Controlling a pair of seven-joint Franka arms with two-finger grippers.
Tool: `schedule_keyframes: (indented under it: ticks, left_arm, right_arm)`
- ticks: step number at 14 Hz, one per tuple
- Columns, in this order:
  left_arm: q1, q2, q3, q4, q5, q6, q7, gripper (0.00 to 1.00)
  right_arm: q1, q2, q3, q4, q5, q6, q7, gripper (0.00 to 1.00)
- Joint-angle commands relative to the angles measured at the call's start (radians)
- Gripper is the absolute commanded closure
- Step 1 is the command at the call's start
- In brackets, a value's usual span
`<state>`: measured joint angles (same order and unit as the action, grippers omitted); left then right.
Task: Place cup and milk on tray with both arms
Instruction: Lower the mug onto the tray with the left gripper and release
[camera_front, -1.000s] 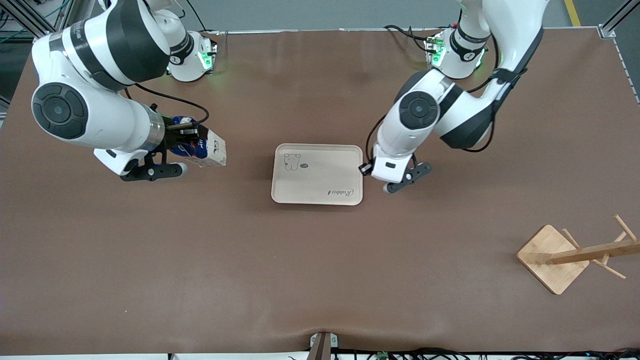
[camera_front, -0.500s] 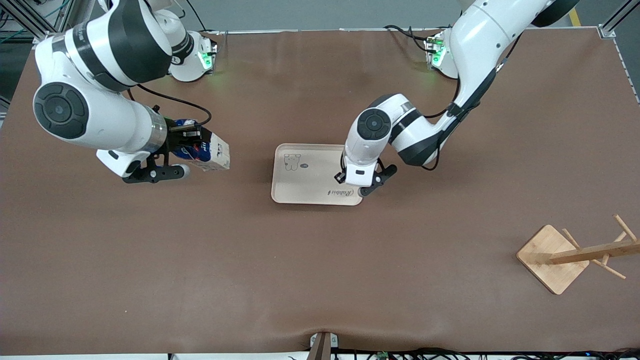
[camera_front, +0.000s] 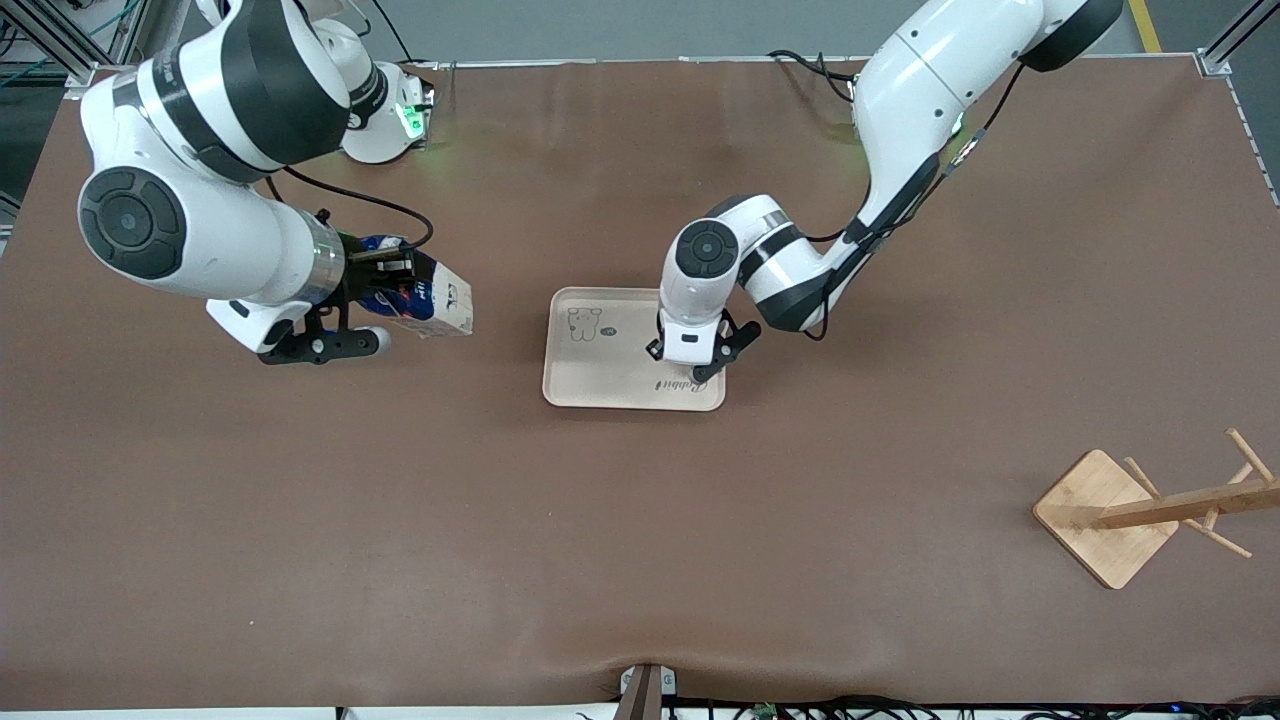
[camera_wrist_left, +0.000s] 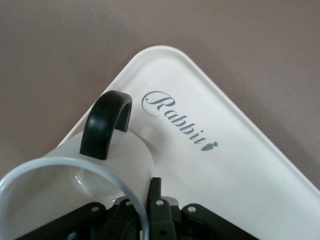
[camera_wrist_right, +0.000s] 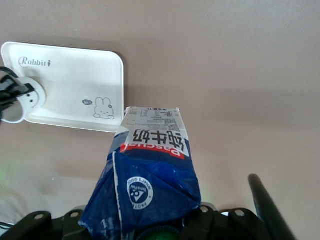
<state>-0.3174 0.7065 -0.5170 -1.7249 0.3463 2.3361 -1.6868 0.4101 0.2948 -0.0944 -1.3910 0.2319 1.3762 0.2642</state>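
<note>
My left gripper (camera_front: 690, 345) is over the tray (camera_front: 600, 372), at the "Rabbit" lettering, and is shut on the wall of the white cup (camera_wrist_left: 75, 170). The cup's black handle (camera_wrist_left: 107, 125) points away from the fingers (camera_wrist_left: 156, 190). The hand hides the cup in the front view. The right wrist view shows the cup's smiley face (camera_wrist_right: 27, 100) low over the tray (camera_wrist_right: 70, 75); I cannot tell whether it touches. My right gripper (camera_front: 375, 285) is shut on the blue-and-white milk carton (camera_front: 430, 300), held tilted above the table beside the tray, toward the right arm's end. The carton fills the lower middle of the right wrist view (camera_wrist_right: 150, 175).
A wooden rack (camera_front: 1130, 510) stands upright near the left arm's end of the table, nearer to the front camera than the tray. Bare brown table (camera_front: 500, 520) surrounds the tray.
My left gripper has swung with the cup from beside the tray to over its lettered end. My right gripper has carried the milk a little toward the tray.
</note>
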Motion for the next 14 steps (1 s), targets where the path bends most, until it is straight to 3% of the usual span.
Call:
schedule_keyframes:
  ticks: [1, 4, 5, 8, 14]
  left_arm:
    - [-0.031, 0.019, 0.025, 0.025, 0.019, 0.014, -0.043, 0.99]
    - [-0.026, 0.014, 0.025, 0.042, 0.02, 0.012, -0.062, 0.21]
    - [-0.023, 0.008, 0.028, 0.053, 0.022, 0.006, -0.062, 0.0]
    - [-0.008, -0.044, 0.025, 0.054, 0.025, -0.01, -0.057, 0.0]
    - [0.089, -0.241, 0.017, 0.062, 0.011, -0.141, -0.021, 0.0]
  right_arm:
    - [0.018, 0.0, -0.001, -0.008, 0.032, 0.027, 0.039, 1.0]
    - [0.042, 0.001, -0.001, -0.011, 0.036, 0.049, 0.095, 1.0]
    - [0.048, 0.001, -0.001, -0.016, 0.036, 0.055, 0.104, 1.0]
    - [0.088, 0.004, 0.002, -0.022, 0.036, 0.084, 0.171, 1.0]
    - [0.223, 0.044, 0.001, -0.053, 0.021, 0.207, 0.272, 1.0]
